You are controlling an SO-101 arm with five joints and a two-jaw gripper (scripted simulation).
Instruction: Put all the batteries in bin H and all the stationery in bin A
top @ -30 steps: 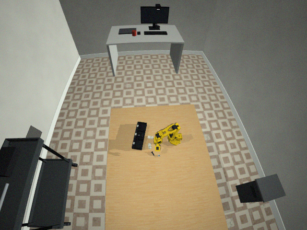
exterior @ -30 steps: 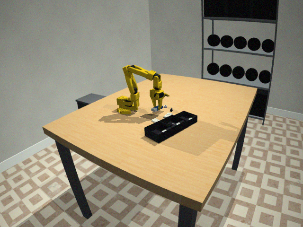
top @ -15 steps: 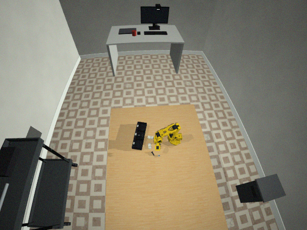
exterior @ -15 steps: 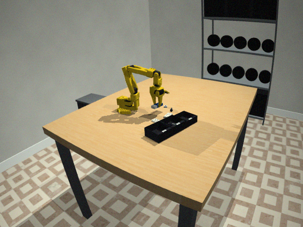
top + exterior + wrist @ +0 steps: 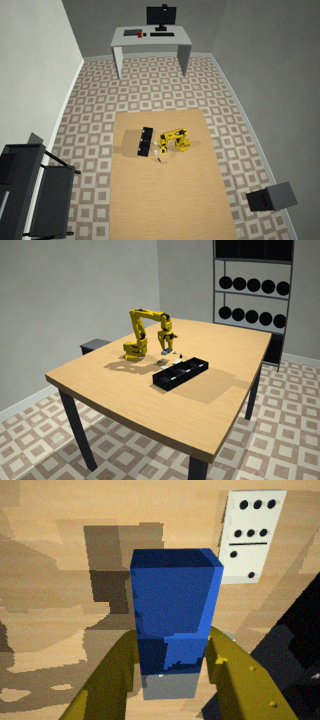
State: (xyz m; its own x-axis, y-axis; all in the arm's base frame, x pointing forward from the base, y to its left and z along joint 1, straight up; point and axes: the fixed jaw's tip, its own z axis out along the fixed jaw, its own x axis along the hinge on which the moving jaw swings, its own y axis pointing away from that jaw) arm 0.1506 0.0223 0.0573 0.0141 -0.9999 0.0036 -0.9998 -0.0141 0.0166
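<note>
On the wooden bench (image 5: 124,392), the yellow arm (image 5: 140,325) stands on the left and bends down. Its pincer (image 5: 172,667) is closed tight on a blue block with a grey end (image 5: 172,610), held just above the wood. To the right lies a white domino (image 5: 250,535). Farther right sits the long black bin tray (image 5: 180,373), well apart
</note>
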